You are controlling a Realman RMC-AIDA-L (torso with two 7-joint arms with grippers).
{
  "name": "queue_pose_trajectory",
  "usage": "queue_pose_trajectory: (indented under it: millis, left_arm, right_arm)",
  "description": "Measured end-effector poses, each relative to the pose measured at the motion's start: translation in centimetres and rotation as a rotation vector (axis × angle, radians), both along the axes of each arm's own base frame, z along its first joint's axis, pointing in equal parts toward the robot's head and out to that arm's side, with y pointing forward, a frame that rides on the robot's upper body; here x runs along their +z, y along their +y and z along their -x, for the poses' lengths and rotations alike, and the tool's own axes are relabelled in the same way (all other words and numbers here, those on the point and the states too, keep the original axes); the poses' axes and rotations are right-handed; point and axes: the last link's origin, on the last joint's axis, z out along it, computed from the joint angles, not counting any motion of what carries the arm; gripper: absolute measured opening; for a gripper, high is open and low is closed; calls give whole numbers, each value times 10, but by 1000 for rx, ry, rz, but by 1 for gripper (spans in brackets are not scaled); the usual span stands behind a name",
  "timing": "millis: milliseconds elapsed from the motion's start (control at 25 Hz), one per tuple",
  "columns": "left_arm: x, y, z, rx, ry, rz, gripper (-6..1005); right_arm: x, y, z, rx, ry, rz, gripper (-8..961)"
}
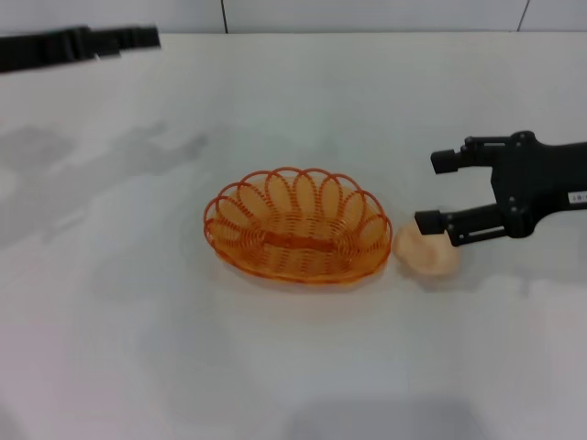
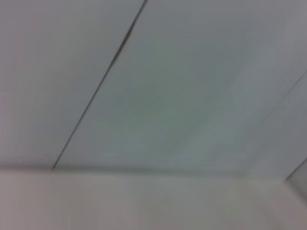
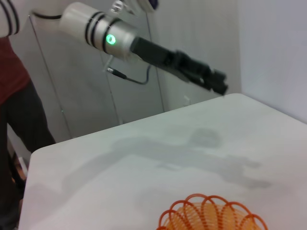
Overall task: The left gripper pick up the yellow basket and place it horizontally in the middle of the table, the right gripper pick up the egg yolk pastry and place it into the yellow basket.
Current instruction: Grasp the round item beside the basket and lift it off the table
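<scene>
While the right gripper (image 1: 442, 193) is hovering with its fingers (image 1: 438, 223) apart over the pastry (image 1: 424, 252), the basket (image 1: 297, 225) is lying just beside it on the surface (image 1: 138, 302). Left gripper (image 1: 138, 38) is hanging far away; its fingers are apart.

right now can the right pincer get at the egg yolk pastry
Probably yes. The right pincer is open right beside the egg yolk pastry, its lower finger over the pastry's top edge. The yellow basket sits on the pastry's other side, not between them.
</scene>
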Motion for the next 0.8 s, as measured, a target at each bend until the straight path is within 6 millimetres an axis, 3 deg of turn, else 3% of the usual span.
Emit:
queue_pose_trajectory:
  millis: [280, 480, 800]
  left_arm:
    - [9, -20, -8, -222, 31, 61, 882]
    - [4, -33, -22, -380, 129, 259, 881]
    - [-17, -44, -29, -475, 270, 490, 880]
  right_arm:
    - [-10, 14, 10, -19, 1, 13, 754]
    - [-20, 26, 18, -32, -30, 20, 752]
    - [-23, 34, 15, -107, -134, 34, 749]
